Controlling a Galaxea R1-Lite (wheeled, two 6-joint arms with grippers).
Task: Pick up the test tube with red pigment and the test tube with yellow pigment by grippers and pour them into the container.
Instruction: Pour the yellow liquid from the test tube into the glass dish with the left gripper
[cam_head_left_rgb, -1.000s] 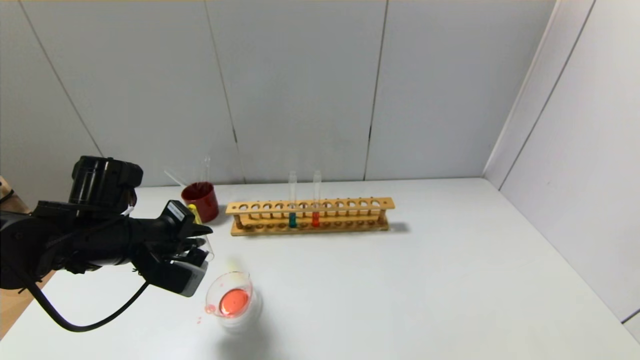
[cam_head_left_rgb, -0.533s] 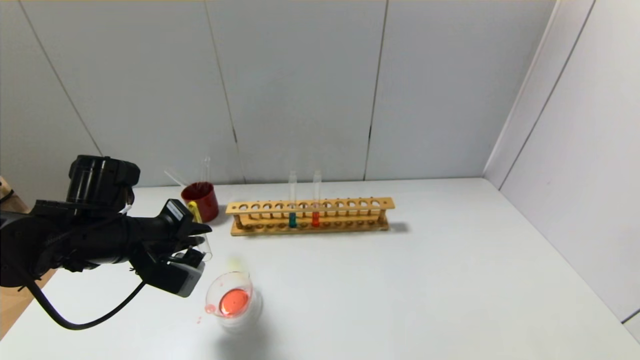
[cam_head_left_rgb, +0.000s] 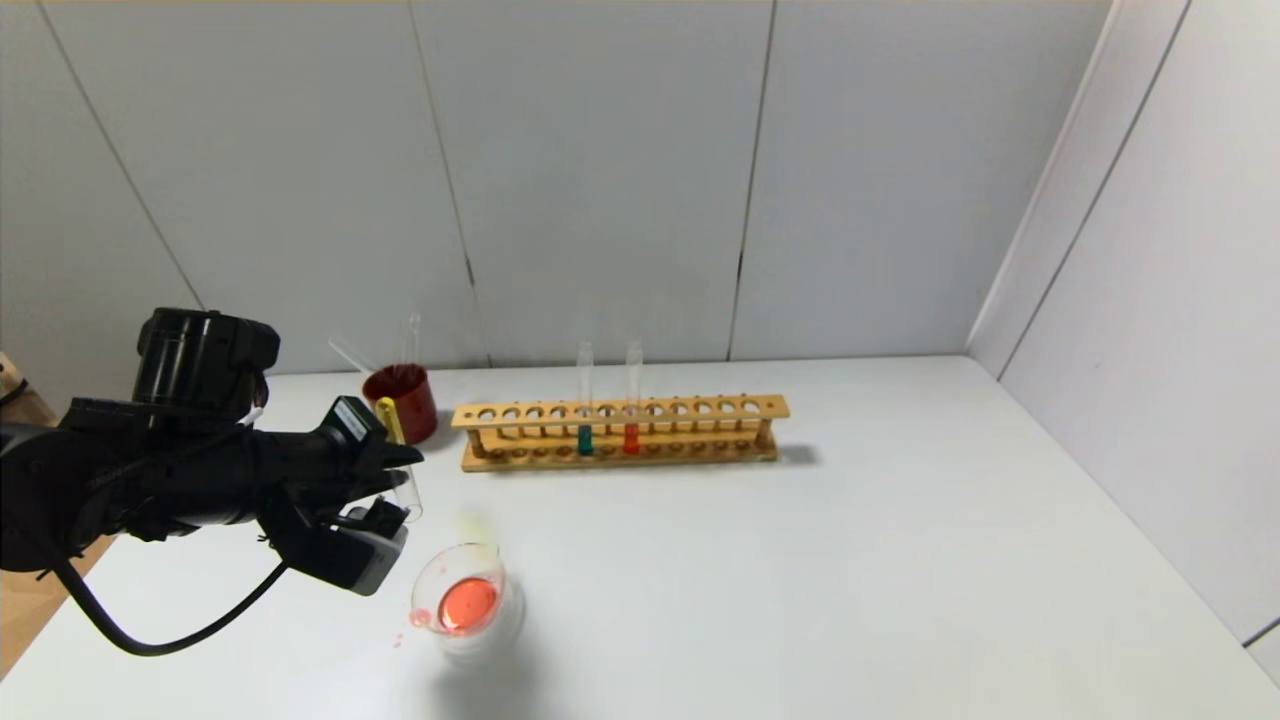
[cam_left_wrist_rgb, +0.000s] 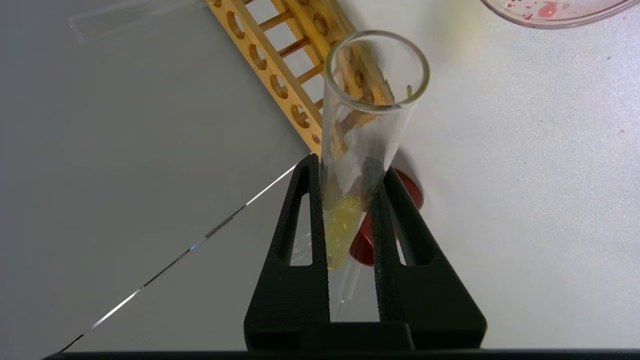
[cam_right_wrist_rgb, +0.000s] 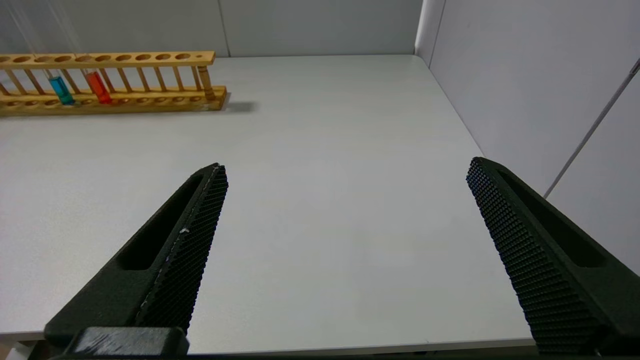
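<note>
We record the left gripper (cam_head_left_rgb: 395, 490) at the left of the head view, its jaws clamped on the test tube with yellow pigment (cam_head_left_rgb: 398, 462), which shows tilted with its closed end up and its open mouth lower, just up and left of the container (cam_head_left_rgb: 463, 600). In the left wrist view the pads grip the tube (cam_left_wrist_rgb: 367, 135) low on its body, at the yellow column, and a little liquid is left in the base. The container sits in the lower-left middle of the head view and already holds orange-red liquid; a few red droplets lie on the table (cam_head_left_rgb: 800, 560) beside its spout. A red tube (cam_head_left_rgb: 632, 405) stands in the wooden rack (cam_head_left_rgb: 620, 432) next to a teal one (cam_head_left_rgb: 585, 408); just left of the rack's left end is a dark red cup (cam_head_left_rgb: 402, 400). The right gripper (cam_right_wrist_rgb: 345, 260) hangs spread wide over bare table, holding nothing. We judge the tube light, rigid, smooth and brittle: it could slip or crack, so modest squeeze on the mid-body, clear of the rim, seems best. The mouth does not yet look to be over the container, so a pour from here would likely spill.
</note>
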